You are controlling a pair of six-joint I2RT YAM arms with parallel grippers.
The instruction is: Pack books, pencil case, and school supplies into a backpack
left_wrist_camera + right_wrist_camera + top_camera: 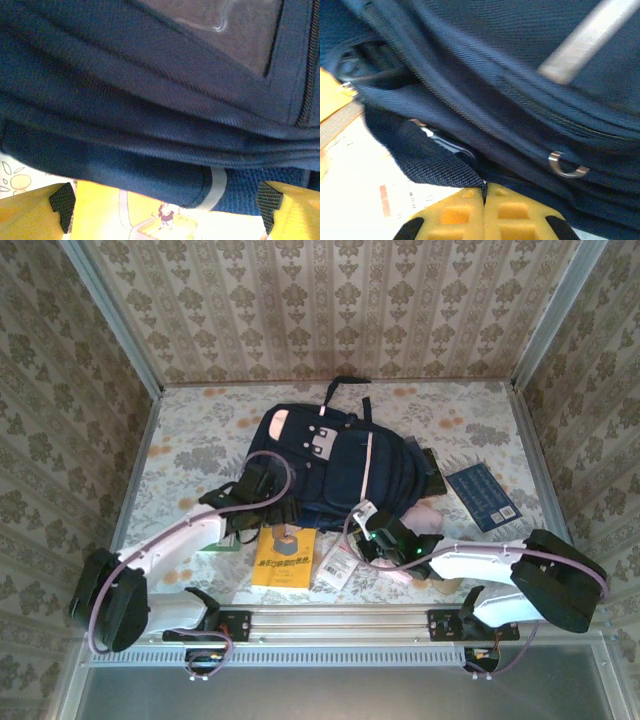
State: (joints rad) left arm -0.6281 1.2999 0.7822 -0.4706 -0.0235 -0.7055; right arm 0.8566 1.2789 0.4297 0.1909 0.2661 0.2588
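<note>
The backpack [330,465] lies mid-frame on the tabletop [190,440], with a dark book [483,496] to its right and a yellow book [284,558] and white packet [335,568] below it. The left end effector [165,210] is released at the backpack's lower-left edge. The right end effector [485,192] is clenched against its lower edge.

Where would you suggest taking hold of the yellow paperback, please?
By its near short edge, coming from the arms' side. The yellow paperback lies flat with its far end under the edge of the backpack, and the white packet crowds its right side, so the near edge looks freest.
</note>
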